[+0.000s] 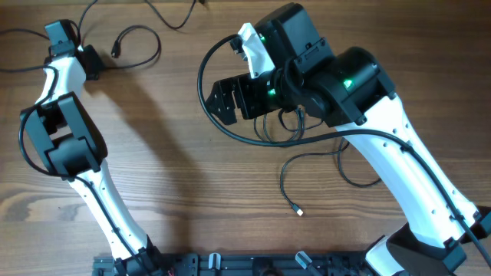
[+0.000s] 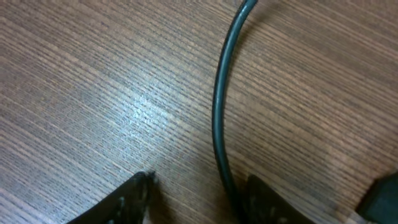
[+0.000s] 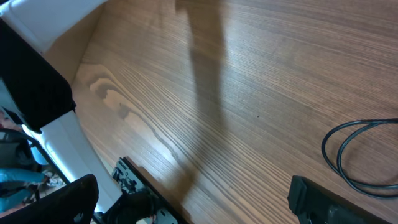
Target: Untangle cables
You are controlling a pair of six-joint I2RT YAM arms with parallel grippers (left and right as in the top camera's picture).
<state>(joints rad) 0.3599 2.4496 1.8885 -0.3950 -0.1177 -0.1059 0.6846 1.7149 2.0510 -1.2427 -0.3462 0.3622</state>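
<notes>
Several thin black cables lie on the wooden table. One cable (image 1: 150, 55) loops at the back left, and its plug end (image 1: 116, 52) rests near my left gripper (image 1: 90, 63). In the left wrist view this cable (image 2: 216, 106) runs down between the jaws of my left gripper (image 2: 200, 198). It lies against the right finger (image 2: 268, 202), with a gap to the left finger (image 2: 132, 200). A knot of cables (image 1: 288, 126) lies under my right arm, and a loose end (image 1: 298, 211) trails toward the front. My right gripper (image 1: 222, 100) stands wide open over bare wood (image 3: 194, 202), and a cable loop (image 3: 324, 149) lies to its right.
A thick black arm cable (image 1: 202, 80) arcs around the right gripper. Another thin cable (image 1: 178, 23) crosses the back edge. A black rail (image 1: 230, 264) runs along the table's front edge. The left arm's white link (image 3: 59, 140) fills the left of the right wrist view.
</notes>
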